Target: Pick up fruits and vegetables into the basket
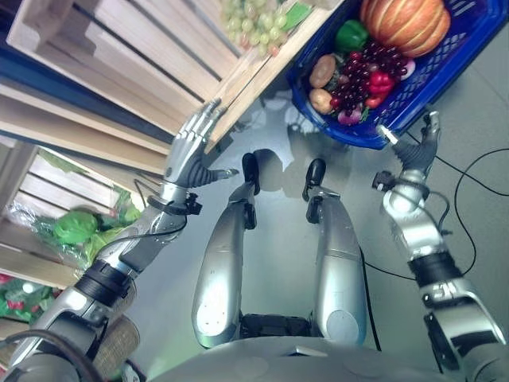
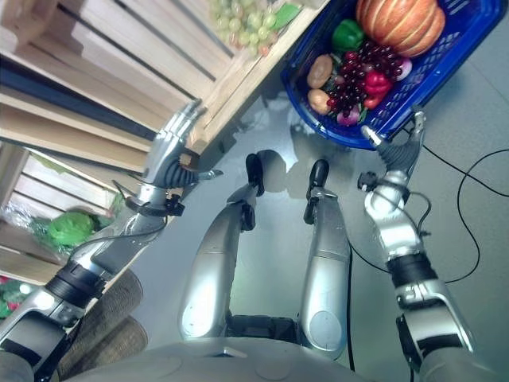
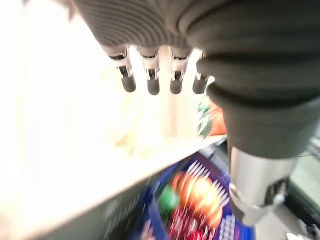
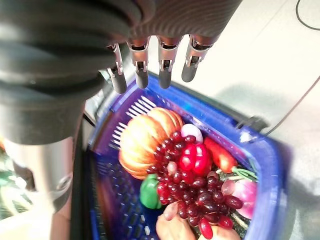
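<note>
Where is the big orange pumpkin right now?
The big round orange pumpkin sits inside the blue plastic basket on the floor, at the robot's right, touching the dark red grapes and beside the green pepper.

The two eye views looked steeply down from the robot's head, set slightly apart, and shared the blue basket (image 1: 445,76), the wooden crates (image 1: 143,56) and both hands. The left wrist view looked along the left hand (image 3: 150,80) from very close, toward the crate edge and basket. The right wrist view looked past the right hand (image 4: 150,70) down into the same basket.
</note>
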You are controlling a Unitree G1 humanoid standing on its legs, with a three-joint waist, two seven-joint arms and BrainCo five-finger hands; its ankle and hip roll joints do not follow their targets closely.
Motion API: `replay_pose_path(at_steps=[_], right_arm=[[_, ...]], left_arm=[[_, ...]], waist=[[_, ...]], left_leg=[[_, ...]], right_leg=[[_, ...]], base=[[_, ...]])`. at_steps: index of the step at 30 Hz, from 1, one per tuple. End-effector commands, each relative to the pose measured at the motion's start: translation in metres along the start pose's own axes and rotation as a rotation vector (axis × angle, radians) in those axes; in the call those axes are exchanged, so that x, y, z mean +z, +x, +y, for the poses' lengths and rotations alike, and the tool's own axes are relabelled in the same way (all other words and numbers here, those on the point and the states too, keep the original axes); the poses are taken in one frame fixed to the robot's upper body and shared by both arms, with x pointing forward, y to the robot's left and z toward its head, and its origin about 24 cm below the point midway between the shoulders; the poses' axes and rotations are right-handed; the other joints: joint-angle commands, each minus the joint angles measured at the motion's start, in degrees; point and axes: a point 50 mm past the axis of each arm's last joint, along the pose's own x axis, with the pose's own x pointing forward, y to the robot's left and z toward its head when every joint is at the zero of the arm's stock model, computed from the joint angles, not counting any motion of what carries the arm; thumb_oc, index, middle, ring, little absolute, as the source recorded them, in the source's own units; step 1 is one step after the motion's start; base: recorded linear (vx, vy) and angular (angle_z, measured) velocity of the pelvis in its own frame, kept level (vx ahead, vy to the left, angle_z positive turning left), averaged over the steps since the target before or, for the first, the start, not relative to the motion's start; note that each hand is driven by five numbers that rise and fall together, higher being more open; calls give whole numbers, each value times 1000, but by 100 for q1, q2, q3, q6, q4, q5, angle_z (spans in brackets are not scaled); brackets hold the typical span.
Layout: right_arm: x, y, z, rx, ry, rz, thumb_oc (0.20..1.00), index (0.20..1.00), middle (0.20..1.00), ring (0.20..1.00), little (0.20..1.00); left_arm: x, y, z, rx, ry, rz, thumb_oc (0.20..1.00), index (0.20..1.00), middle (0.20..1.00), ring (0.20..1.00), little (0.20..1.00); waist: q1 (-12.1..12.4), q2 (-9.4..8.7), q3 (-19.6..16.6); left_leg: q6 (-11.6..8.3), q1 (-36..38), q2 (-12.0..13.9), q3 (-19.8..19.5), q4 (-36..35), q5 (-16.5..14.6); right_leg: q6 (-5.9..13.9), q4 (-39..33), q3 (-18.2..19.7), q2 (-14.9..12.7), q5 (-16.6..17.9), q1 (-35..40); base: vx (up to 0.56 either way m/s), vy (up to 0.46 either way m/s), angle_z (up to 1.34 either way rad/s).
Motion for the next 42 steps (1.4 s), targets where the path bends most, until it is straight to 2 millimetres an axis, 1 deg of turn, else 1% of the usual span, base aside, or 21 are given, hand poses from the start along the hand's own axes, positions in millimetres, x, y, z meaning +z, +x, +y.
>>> replay_pose_path(at_steps=[1, 3, 6, 8, 11, 14, 15, 18, 19, 20, 21, 25, 26, 30, 32, 34, 38, 42], right_arm=[[11, -7, -16, -23, 20, -119, 1000, 1000, 1000, 1000, 1000], [11, -12, -18, 1, 42, -125, 1000, 1000, 1000, 1000, 1000], [14, -18, -18, 72, 57, -150, 1000, 1000, 1000, 1000, 1000], [19, -21, -19, 146, 73, -166, 1000, 1000, 1000, 1000, 1000], [20, -28, -17, 330, 119, -146, 1000, 1000, 1000, 1000, 1000], [17, -38, -15, 509, 124, -111, 1000, 1000, 1000, 1000, 1000], [15, -42, -13, 560, 105, -107, 1000, 1000, 1000, 1000, 1000], [12, -46, -10, 632, 71, -97, 1000, 1000, 1000, 1000, 1000], [10, -47, -9, 680, 64, -85, 1000, 1000, 1000, 1000, 1000], [10, -47, -9, 685, 64, -84, 1000, 1000, 1000, 1000, 1000], [9, -48, -7, 722, 58, -84, 1000, 1000, 1000, 1000, 1000], [16, -48, -2, 774, 47, -124, 1000, 1000, 1000, 1000, 1000], [16, -50, -2, 782, 46, -122, 1000, 1000, 1000, 1000, 1000], [21, -47, 1, 793, 59, -135, 1000, 1000, 1000, 1000, 1000], [24, -45, 2, 793, 73, -144, 1000, 1000, 1000, 1000, 1000], [26, -44, 2, 784, 80, -147, 1000, 1000, 1000, 1000, 1000], [29, -38, 2, 757, 84, -148, 1000, 1000, 1000, 1000, 1000], [31, -35, 2, 749, 91, -147, 1000, 1000, 1000, 1000, 1000]], left_arm=[[15, 2, 20, 150, 225, -170, 1000, 1000, 1000, 1000, 1000], [11, 10, 32, 214, 348, -199, 1000, 1000, 1000, 1000, 1000], [-4, 30, 59, 292, 574, -227, 1000, 1000, 1000, 1000, 1000], [-13, 43, 76, 313, 674, -198, 1000, 1000, 1000, 1000, 1000], [-30, 53, 92, 320, 815, -135, 1000, 1000, 1000, 1000, 1000], [-38, 59, 101, 325, 923, -125, 1000, 1000, 1000, 1000, 1000], [-41, 61, 102, 305, 968, -118, 1000, 1000, 1000, 1000, 1000], [-49, 70, 101, 267, 1035, -82, 1000, 1000, 1000, 1000, 1000], [-57, 77, 101, 232, 1066, -32, 1000, 1000, 1000, 1000, 1000], [-57, 78, 101, 226, 1068, -26, 1000, 1000, 1000, 1000, 1000], [-66, 85, 99, 179, 1079, 34, 1000, 1000, 1000, 1000, 1000], [-83, 95, 95, 105, 1110, 121, 1000, 1000, 1000, 1000, 1000], [-89, 93, 91, 84, 1103, 143, 1000, 1000, 1000, 1000, 1000], [-109, 91, 86, -22, 1102, 268, 1000, 1000, 1000, 1000, 1000], [-117, 88, 84, -85, 1156, 298, 1000, 1000, 1000, 1000, 1000], [-125, 87, 87, -121, 1188, 333, 1000, 1000, 1000, 1000, 1000], [-143, 73, 90, -190, 1267, 447, 1000, 1000, 1000, 1000, 1000], [-152, 64, 93, -217, 1287, 531, 1000, 1000, 1000, 1000, 1000]], waist=[[-318, 170, -301], [-418, 162, -301], [-616, 194, -301], [-737, 221, -301], [-922, 258, -301], [-1063, 260, -301], [-1119, 255, -301], [-1218, 240, -301], [-1300, 239, -301], [-1302, 238, -301], [-1376, 242, -301], [-1509, 215, -301], [-1535, 209, -301], [-1607, 191, -301], [-1637, 173, -301], [-1654, 158, -301], [-1669, 180, -301], [-1662, 191, -301]], left_leg=[[128, 474, -154, 349, 265, -989], [112, 628, -162, 385, 238, -987], [70, 882, -156, 484, 212, -985], [49, 983, -145, 554, 214, -980], [1, 1039, -117, 647, 243, -952], [-15, 1035, -104, 727, 267, -935], [-17, 1017, -94, 753, 284, -935], [-22, 954, -73, 814, 316, -922], [-23, 908, -58, 867, 315, -901], [-24, 899, -56, 876, 317, -897], [-27, 839, -44, 927, 314, -875], [-18, 607, -14, 999, 412, -866], [-54, 656, -14, 941, 486, -1014], [-49, 395, 0, 978, 605, -1017], [-35, 250, 21, 1010, 683, -1033], [-20, 126, 37, 1028, 763, -1057], [10, -179, 38, 1046, 926, -1096], [32, -385, 38, 1058, 1048, -1137]], right_leg=[[471, -495, -139, 370, 139, 397], [487, -514, -98, 378, 121, 527], [489, -502, -11, 347, 65, 709], [482, -475, 52, 326, 25, 766], [471, -425, 181, 329, -17, 777], [447, -394, 311, 358, -40, 726], [441, -378, 353, 378, -44, 695], [427, -334, 436, 412, -48, 599], [419, -319, 503, 448, -40, 523], [418, -313, 514, 454, -39, 509], [414, -308, 578, 489, -32, 427], [402, -210, 709, 572, -27, 173], [434, -115, 752, 589, -193, 216], [424, -17, 839, 651, -177, -45], [417, 61, 875, 684, -183, -185], [406, 125, 899, 698, -184, -307], [389, 334, 963, 732, -214, -624], [381, 461, 999, 748, -225, -837]], base=[[16, 47, -5], [23, 56, -9], [44, 99, -17], [52, 123, -13], [46, 116, -18], [41, 77, -14], [32, 45, -13], [30, 54, -17], [26, 59, -18], [44, 86, -21], [33, 55, -16], [53, 41, -21], [112, 50, -20], [50, 32, -15], [30, 13, -6], [34, 18, 0], [53, 61, -2], [27, 52, -1]])
